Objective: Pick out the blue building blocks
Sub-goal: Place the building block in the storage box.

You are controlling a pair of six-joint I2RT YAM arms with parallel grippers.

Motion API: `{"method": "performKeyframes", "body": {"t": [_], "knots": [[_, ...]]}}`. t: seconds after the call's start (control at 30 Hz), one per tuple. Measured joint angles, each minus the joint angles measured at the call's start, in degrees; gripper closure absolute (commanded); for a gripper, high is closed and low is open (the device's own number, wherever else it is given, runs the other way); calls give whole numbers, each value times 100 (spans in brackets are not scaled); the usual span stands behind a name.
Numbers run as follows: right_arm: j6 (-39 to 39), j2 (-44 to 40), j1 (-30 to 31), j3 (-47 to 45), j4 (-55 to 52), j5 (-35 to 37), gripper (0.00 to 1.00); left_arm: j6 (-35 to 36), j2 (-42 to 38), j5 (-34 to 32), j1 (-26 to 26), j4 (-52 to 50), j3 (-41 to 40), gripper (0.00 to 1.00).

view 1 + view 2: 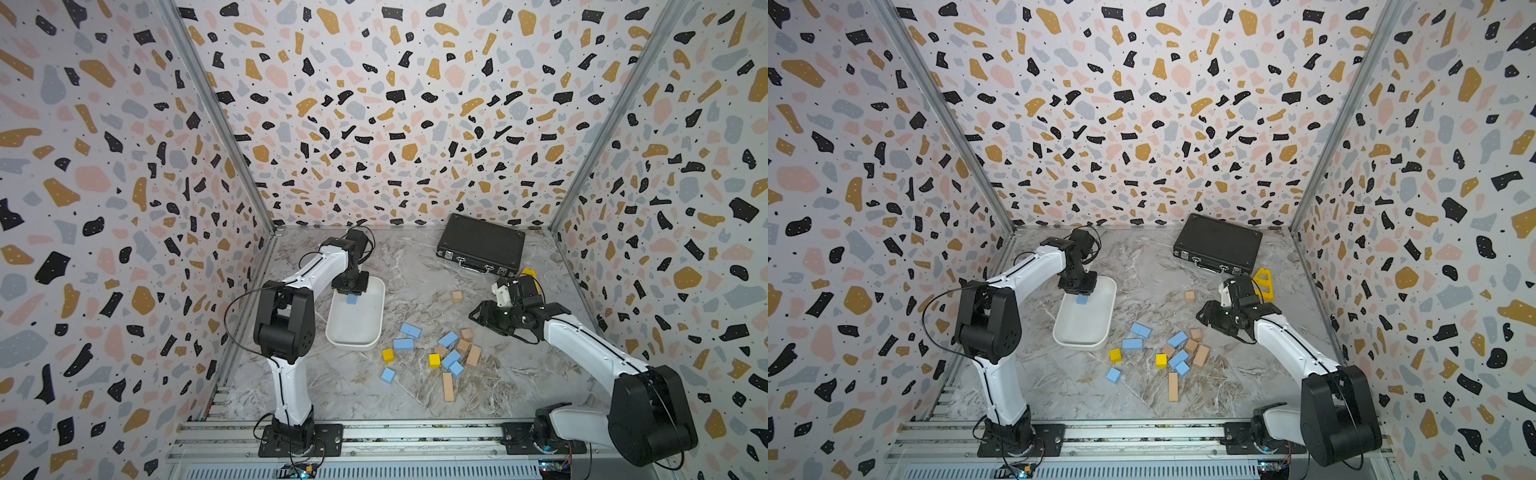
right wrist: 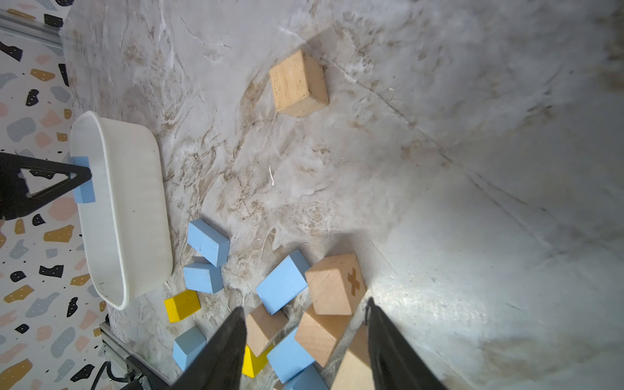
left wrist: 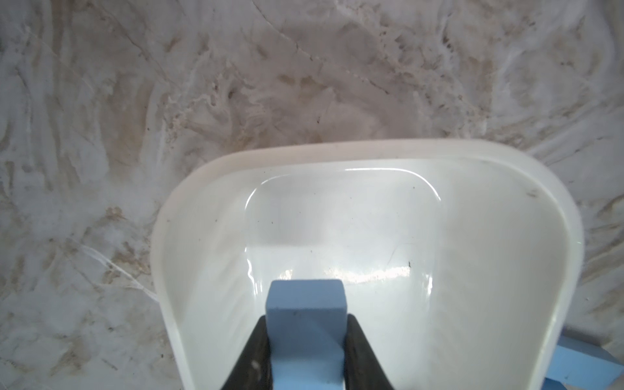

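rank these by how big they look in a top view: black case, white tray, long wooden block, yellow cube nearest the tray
1-2. black case and white tray: look about alike, so unranked
3. long wooden block
4. yellow cube

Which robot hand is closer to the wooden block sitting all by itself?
Right. The right gripper is open, a short way from the lone wooden block. The left gripper is farther away, over the white tray, shut on a blue block.
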Motion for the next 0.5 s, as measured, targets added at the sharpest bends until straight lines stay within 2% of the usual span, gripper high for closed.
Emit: {"method": "performKeyframes", "body": {"t": [0.5], "knots": [[-24, -168, 0, -2, -146, 109, 41, -107, 518, -131, 103, 442, -127, 76]]}}
